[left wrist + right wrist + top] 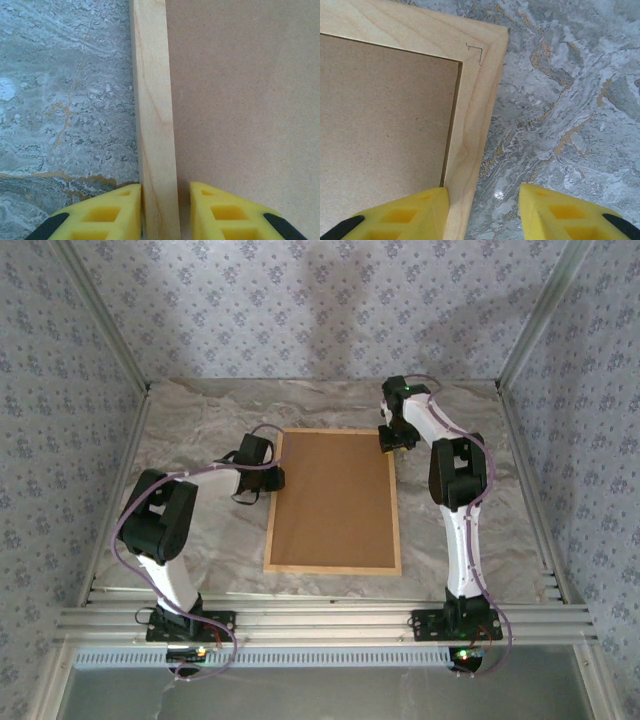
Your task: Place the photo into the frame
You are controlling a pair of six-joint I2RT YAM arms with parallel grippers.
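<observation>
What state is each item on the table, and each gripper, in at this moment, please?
frame: lying flat on the table, back side up.
backing board: seated flat inside the frame.
left gripper: jaws narrow, astride the frame's left rail; whether they clamp it cannot be told.
right gripper: jaws open, astride the right rail near the far corner.

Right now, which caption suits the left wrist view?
Left gripper astride the frame rail, beside the backing board.
</observation>
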